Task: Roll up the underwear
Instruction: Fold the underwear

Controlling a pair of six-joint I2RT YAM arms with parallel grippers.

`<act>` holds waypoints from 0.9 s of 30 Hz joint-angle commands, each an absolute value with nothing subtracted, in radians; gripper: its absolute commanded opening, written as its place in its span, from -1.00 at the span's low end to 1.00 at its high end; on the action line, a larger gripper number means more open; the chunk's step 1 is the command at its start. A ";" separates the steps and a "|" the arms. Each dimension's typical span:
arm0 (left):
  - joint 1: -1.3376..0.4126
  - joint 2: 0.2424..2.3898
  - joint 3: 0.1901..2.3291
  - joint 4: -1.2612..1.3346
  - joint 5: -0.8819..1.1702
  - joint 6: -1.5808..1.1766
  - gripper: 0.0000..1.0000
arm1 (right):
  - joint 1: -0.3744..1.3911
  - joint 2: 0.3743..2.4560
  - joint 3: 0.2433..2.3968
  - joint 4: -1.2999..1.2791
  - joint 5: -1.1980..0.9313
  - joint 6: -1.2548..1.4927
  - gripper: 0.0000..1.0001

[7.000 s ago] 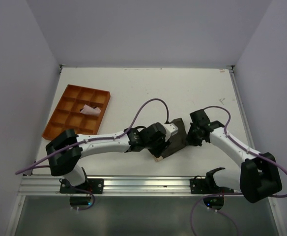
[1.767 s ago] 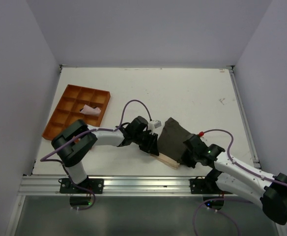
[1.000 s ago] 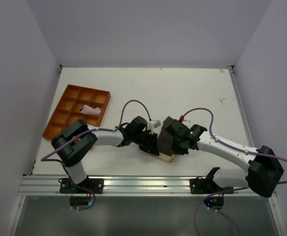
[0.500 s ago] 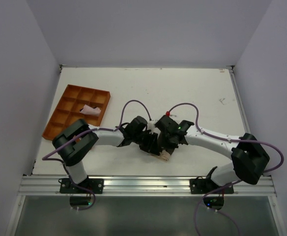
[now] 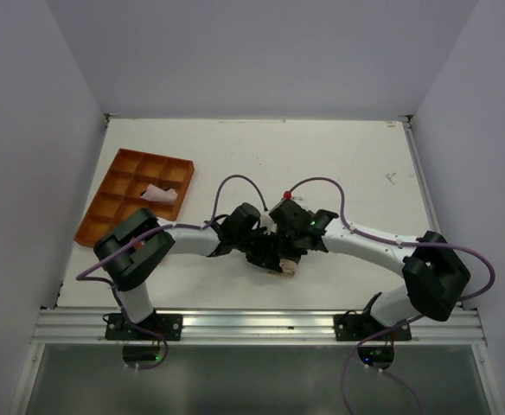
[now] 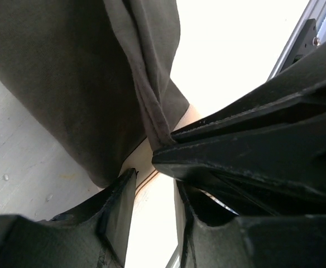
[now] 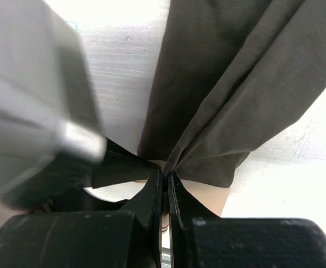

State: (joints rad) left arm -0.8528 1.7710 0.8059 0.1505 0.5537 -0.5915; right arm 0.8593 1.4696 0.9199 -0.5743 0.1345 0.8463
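right fingers (image 7: pixel 149 204) pinched tight on bunched fold of underwear (image 7: pixel 230 84), dark cloth fanning up frame from pinch. left fingers (image 6: pixel 115 215) part open, tan waistband showing in gap; cannot tell if they grip it. underwear lies on table (image 5: pixel 339 164) just below centre of top view, mostly hidden between the two wrists. orange tray (image 5: pixel 99 194) at left, well apart, pink cloth (image 5: pixel 159 193) in one compartment.

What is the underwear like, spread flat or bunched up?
Bunched up: the underwear gathers in long folds, pinched in the right tool.
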 commanded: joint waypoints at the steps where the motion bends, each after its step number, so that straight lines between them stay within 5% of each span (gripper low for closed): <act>1: -0.848 1.740 0.816 0.062 0.450 -0.558 -0.19 | 0.867 1.421 0.890 -0.531 0.120 0.841 -1.00; 16: -0.844 1.560 0.816 -0.127 0.345 -0.528 -0.09 | 0.865 1.362 0.825 -0.546 0.153 0.847 -1.00; 27: -0.809 1.640 0.818 -0.117 0.311 -0.492 -0.18 | 0.867 1.364 0.833 -0.546 0.156 0.853 -1.00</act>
State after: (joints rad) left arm -0.8314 1.6154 0.8078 -0.1246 0.3271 -0.5262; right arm 0.8593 1.3853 0.8219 -0.5556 0.1368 0.8474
